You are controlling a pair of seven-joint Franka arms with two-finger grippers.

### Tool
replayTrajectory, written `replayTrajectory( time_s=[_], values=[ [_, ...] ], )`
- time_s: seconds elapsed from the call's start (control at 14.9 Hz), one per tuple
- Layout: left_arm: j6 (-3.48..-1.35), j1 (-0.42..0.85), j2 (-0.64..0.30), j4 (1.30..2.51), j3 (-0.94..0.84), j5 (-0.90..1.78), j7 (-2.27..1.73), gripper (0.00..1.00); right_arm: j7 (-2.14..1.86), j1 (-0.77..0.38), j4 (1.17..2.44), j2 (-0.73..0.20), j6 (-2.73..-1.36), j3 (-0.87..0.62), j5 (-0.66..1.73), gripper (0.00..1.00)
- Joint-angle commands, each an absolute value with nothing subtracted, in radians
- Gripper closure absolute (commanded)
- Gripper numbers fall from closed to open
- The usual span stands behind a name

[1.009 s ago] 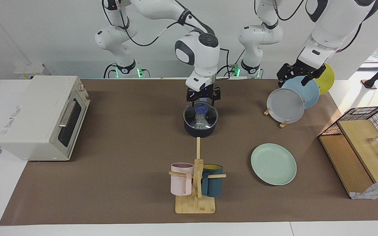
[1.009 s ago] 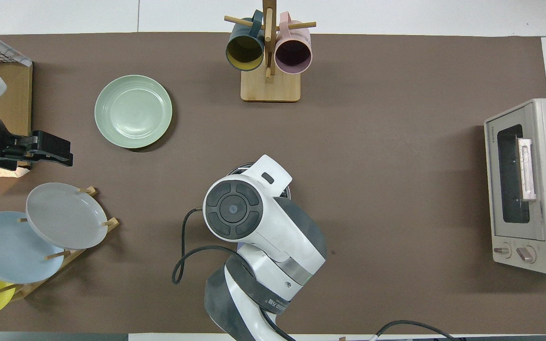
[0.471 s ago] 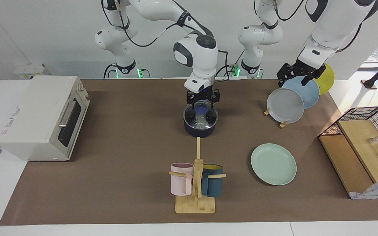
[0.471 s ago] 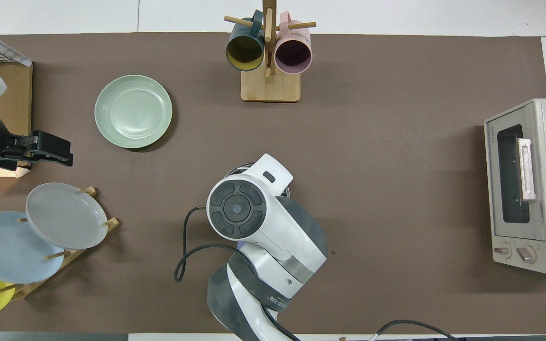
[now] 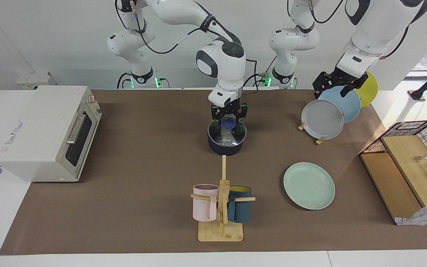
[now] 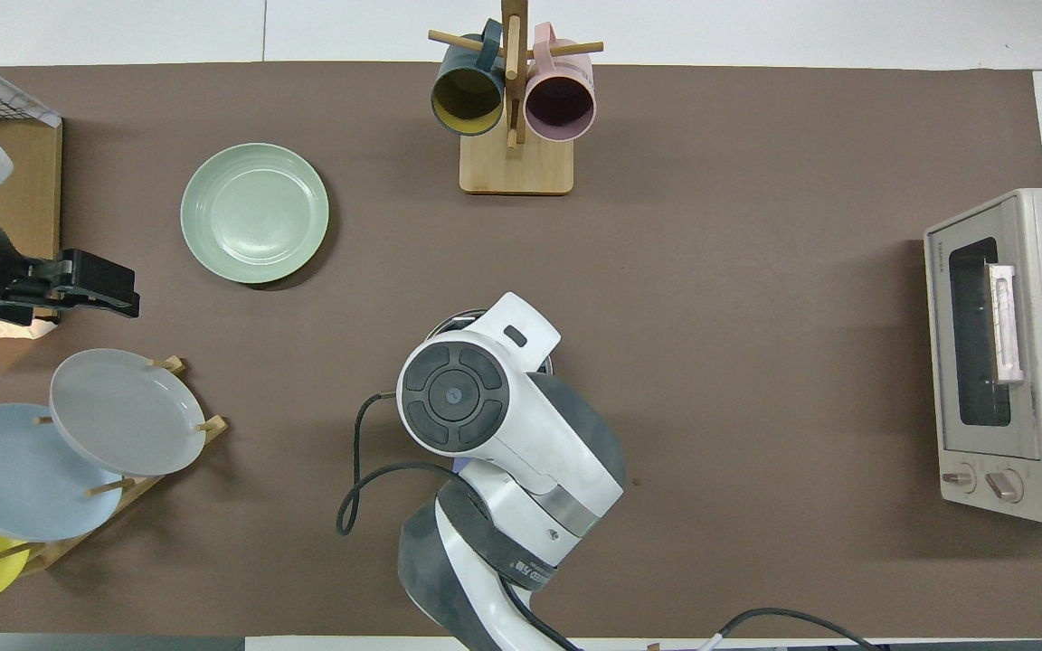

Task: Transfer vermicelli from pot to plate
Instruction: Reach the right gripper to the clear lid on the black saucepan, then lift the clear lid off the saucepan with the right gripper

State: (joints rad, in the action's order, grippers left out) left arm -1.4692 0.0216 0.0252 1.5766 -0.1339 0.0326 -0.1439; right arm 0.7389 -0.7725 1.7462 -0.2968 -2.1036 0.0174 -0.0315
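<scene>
Over the pot [image 5: 227, 138], the right gripper [image 5: 229, 119] hangs with fingers closed on something. Brown surface [image 5: 143, 178] also carries the mint plate [image 5: 309, 185]; left gripper [image 5: 337, 84] waits over the plate rack [image 5: 319, 140], fingers unclear.

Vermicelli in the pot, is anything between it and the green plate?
Nothing visible. The vermicelli lies in the pot, the right gripper at the pot's top. Bare table separates pot and plate; the mug rack stands aside.
</scene>
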Motion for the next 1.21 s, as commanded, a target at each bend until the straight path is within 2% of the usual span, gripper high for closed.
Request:
replayTrajectory(
  time_s=[0.0, 0.47, 0.94, 1.14],
  values=[
    [-1.459, 0.029, 0.035, 1.575, -0.124, 0.037, -0.153, 0.00, 0.712, -0.759, 1.741, -0.296, -2.117, 0.009, -0.041, 0.40],
    [-1.459, 0.029, 0.035, 1.575, -0.124, 0.037, -0.153, 0.00, 0.657, -0.706, 1.609, -0.291, -1.948, 0.012, -0.044, 0.42],
    [-1.459, 0.029, 0.035, 1.575, -0.124, 0.037, -0.153, 0.00, 0.376, -0.496, 1.597, -0.262, -1.876, 0.014, -0.041, 0.42],
    [-1.459, 0.029, 0.035, 1.575, -0.124, 0.037, -0.153, 0.00, 0.266, -0.399, 1.632, -0.244, -1.858, 0.015, -0.041, 0.42]
  ],
)
